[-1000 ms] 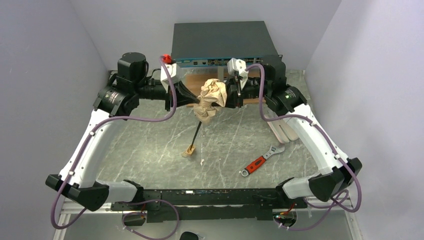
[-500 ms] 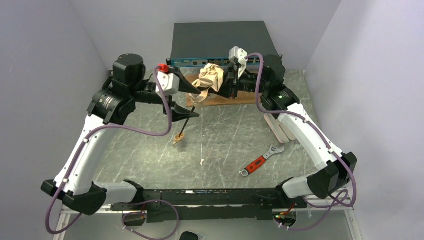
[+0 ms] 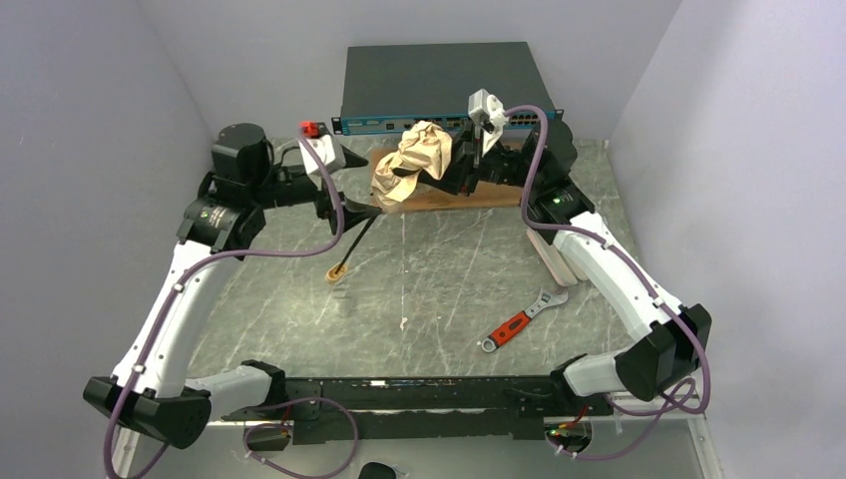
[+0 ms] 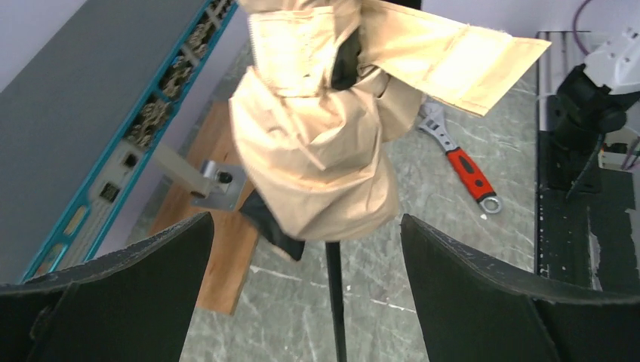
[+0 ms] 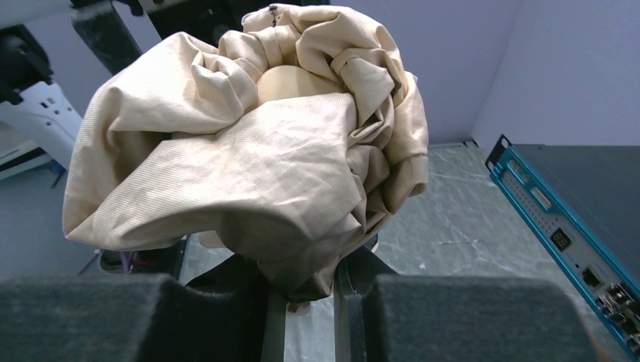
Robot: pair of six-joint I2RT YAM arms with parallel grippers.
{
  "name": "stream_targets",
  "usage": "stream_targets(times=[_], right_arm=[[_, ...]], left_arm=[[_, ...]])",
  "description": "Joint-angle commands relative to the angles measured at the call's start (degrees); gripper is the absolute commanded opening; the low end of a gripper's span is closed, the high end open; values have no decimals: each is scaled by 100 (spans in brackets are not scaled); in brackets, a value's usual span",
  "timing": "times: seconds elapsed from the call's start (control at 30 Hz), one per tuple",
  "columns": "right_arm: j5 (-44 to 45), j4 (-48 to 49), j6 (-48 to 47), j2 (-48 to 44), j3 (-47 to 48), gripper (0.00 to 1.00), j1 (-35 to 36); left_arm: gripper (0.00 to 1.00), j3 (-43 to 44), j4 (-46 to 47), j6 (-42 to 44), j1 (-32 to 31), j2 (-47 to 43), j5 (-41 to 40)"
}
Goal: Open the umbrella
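Top camera looks down over the desk [image 3: 449,284]; both wrist cameras face the umbrella [image 4: 317,151] closely, from opposite sides.

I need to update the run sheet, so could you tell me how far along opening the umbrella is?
Done: the umbrella is raised, its black shaft drawn out to the handle. In hand: the right gripper clamps the crumpled canopy; the left gripper stands open by the shaft. Left: spreading the canopy, which is bunched.

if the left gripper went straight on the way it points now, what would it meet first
Most likely the umbrella: its bunched beige fabric and black shaft sit dead centre between the open jaws of the left gripper. How far ahead is hard to judge.
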Motion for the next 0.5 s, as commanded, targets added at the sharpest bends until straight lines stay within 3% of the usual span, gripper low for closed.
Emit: stream_targets(times=[0.0,0.13,0.17,0.2,0.3,0.47], right_arm=[[-274,1045,506,-172,117,0,5],[-197,996,471,-109,181,0,109],[-181,951,441,-118,185,0,113],[-155,890,402,-133,178,0,108],[-15,424,64,-291,175,0,105],[280,109,64,-556,34,0,-99]], left_arm=[[100,-68,487,255,-509,45,-86],[99,-18,797,-97,-950,303,-404],[95,30,838,-238,-983,403,-424],[88,85,840,-392,-997,494,-437],[49,132,667,-588,-990,582,-604],[16,-442,750,-572,-761,270,-563]])
